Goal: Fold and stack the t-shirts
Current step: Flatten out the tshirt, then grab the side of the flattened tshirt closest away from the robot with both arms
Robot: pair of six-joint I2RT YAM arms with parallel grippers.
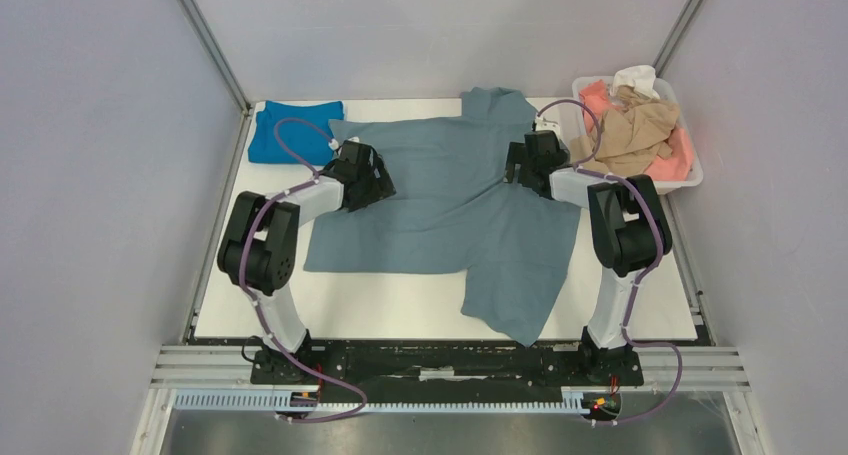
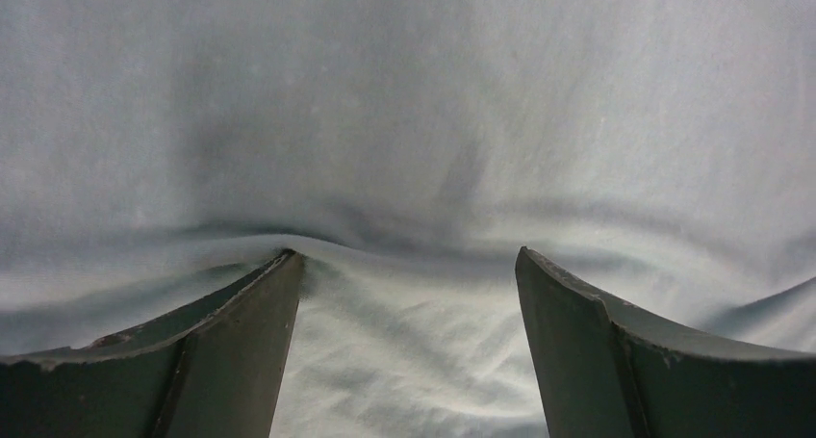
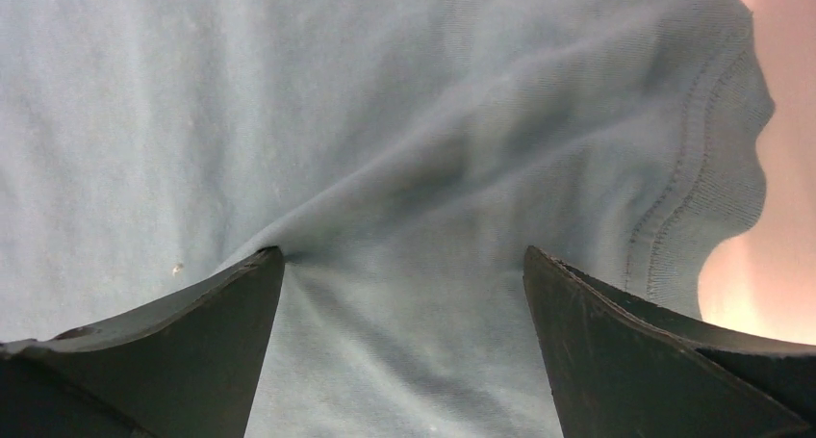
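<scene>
A dusty grey-blue t-shirt [image 1: 450, 195] lies spread and partly folded across the white table. My left gripper [image 1: 378, 180] rests on its left part, jaws wide open and pressed down on the cloth [image 2: 404, 168], which puckers at the left fingertip [image 2: 279, 265]. My right gripper [image 1: 517, 167] rests on its right part near a sleeve hem [image 3: 702, 217], jaws wide open on the cloth [image 3: 385, 149]. A folded bright blue t-shirt [image 1: 290, 127] lies at the back left corner. Tan, salmon-pink and white shirts [image 1: 635, 130] are heaped in the tub.
A white plastic tub [image 1: 692, 182] stands at the back right, just beyond the right arm. The table [image 1: 380, 310] shows bare white at its front and left edges. Grey walls and metal frame posts enclose the table.
</scene>
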